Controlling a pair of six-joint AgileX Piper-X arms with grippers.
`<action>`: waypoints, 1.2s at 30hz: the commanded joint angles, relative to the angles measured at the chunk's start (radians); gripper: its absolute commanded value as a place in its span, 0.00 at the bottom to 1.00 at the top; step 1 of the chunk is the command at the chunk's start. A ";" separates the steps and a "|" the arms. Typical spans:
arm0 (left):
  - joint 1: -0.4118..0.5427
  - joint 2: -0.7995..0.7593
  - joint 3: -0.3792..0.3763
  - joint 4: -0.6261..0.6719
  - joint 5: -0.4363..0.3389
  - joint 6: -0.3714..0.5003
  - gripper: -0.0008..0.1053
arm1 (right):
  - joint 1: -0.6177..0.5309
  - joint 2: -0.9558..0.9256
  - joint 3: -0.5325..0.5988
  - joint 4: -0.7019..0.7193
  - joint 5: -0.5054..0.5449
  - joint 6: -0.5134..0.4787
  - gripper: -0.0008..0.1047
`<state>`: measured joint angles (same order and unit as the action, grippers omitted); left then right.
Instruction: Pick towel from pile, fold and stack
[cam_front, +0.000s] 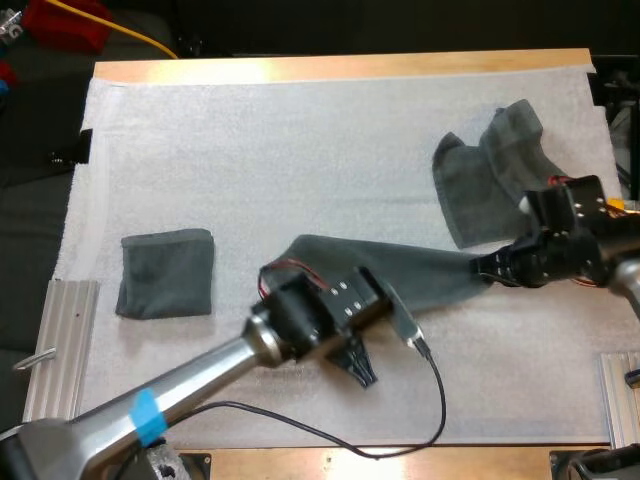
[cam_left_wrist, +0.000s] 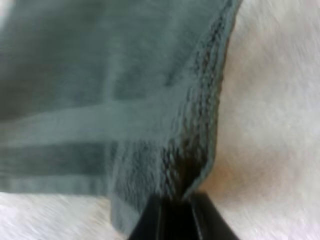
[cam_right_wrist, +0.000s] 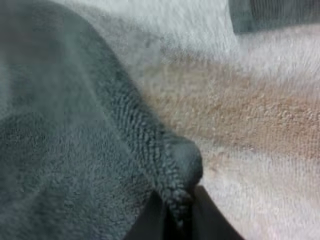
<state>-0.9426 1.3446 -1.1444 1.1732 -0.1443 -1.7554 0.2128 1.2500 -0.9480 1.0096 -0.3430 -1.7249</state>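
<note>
The white mat (cam_front: 300, 140) covered the table (cam_front: 330, 68). The stretched towel (cam_front: 420, 275) lay mid-mat, long axis left to right. The crumpled towel (cam_front: 490, 170) lay far right and the folded towel (cam_front: 167, 272) left, with bare mat between. The left gripper (cam_left_wrist: 175, 202) and right gripper (cam_right_wrist: 177, 207) each pinched a corner of the stretched towel, jaws narrow.

Bare mat (cam_front: 300, 150) — far side; stack (cam_front: 166, 272) left

A robotics lab bench: wooden table (cam_front: 340, 68), white mat (cam_front: 300, 160), aluminium rail (cam_front: 65, 340) at its edge.
</note>
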 joint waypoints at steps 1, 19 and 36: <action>0.013 -0.026 -0.032 0.017 -0.018 0.005 0.01 | 0.002 -0.046 0.002 0.024 0.009 0.013 0.01; -0.003 -0.126 -0.285 0.277 -0.051 -0.067 0.01 | 0.341 -0.261 -0.323 0.375 0.234 0.161 0.01; -0.249 -0.188 -0.278 0.395 -0.165 -0.245 0.01 | 0.705 -0.326 -0.331 0.487 0.256 0.420 0.01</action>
<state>-1.1880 1.1591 -1.4196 1.5417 -0.2943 -1.9829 0.9159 0.9257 -1.2762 1.4855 -0.0929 -1.3093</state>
